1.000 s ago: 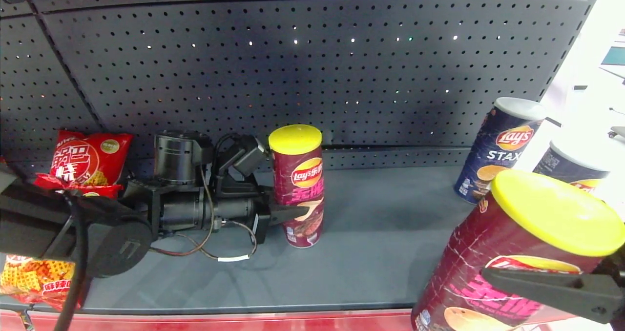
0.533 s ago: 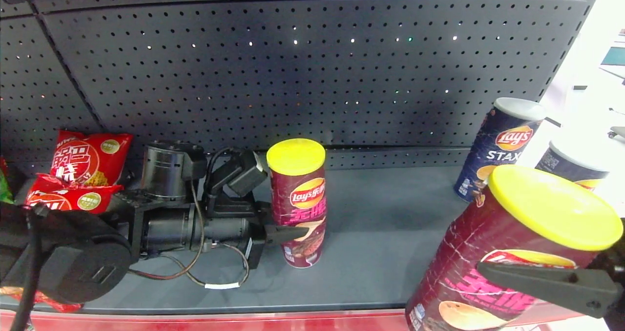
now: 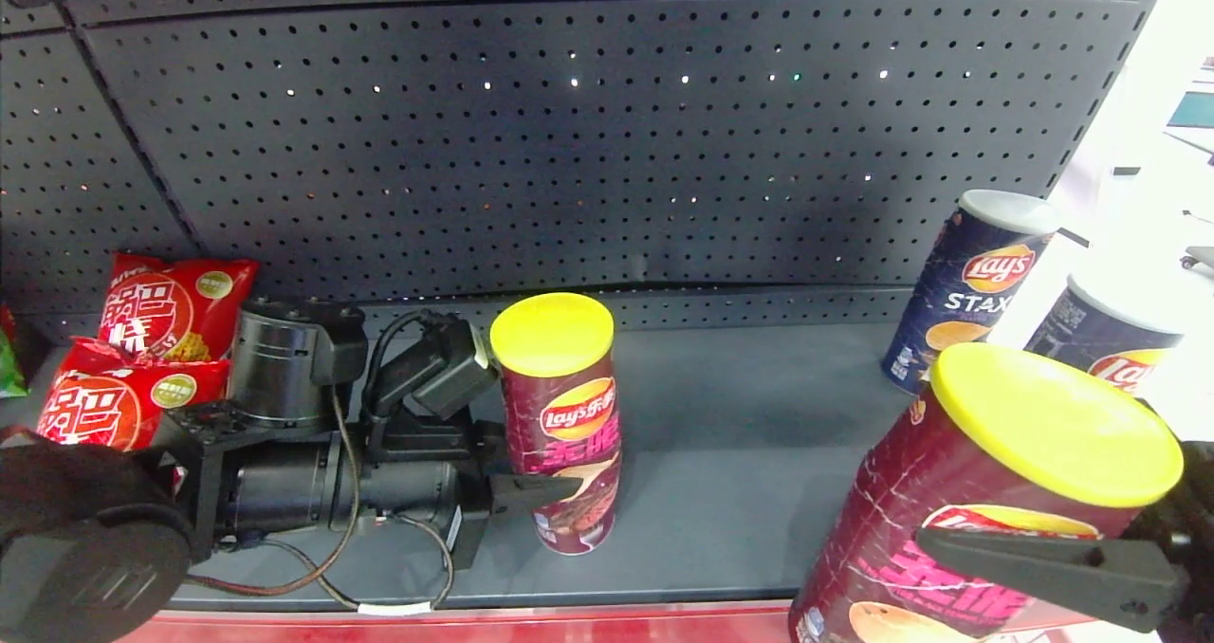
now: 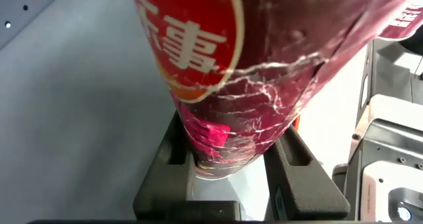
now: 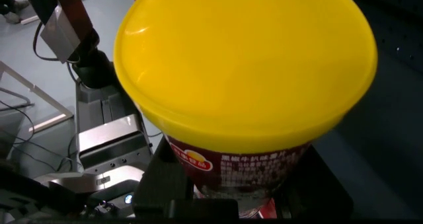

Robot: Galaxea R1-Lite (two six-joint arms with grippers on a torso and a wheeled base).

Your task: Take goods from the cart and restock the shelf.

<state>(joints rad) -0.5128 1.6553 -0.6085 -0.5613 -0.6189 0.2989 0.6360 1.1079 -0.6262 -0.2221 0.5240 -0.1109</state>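
A maroon chip can (image 3: 560, 425) with a yellow lid stands slightly tilted near the front of the grey shelf (image 3: 749, 463). My left gripper (image 3: 567, 491) is shut on its lower half from the left. The left wrist view has this can (image 4: 231, 85) clamped between the gripper's (image 4: 231, 174) fingers. A second maroon can (image 3: 986, 501) with a yellow lid is at the lower right, off the shelf's front edge, with my right gripper (image 3: 1034, 567) shut on it. In the right wrist view its lid (image 5: 244, 59) sits above that gripper (image 5: 241, 194).
Two blue chip cans (image 3: 982, 287) (image 3: 1105, 339) stand at the shelf's right end. Red snack bags (image 3: 171, 306) (image 3: 109, 406) lie at the left. A perforated back wall (image 3: 607, 150) closes the rear. The red front lip (image 3: 588, 616) runs below.
My left gripper has pulled its can from near the back wall toward the shelf's front and a little left, and the can now tilts. The right gripper's can barely shifted.
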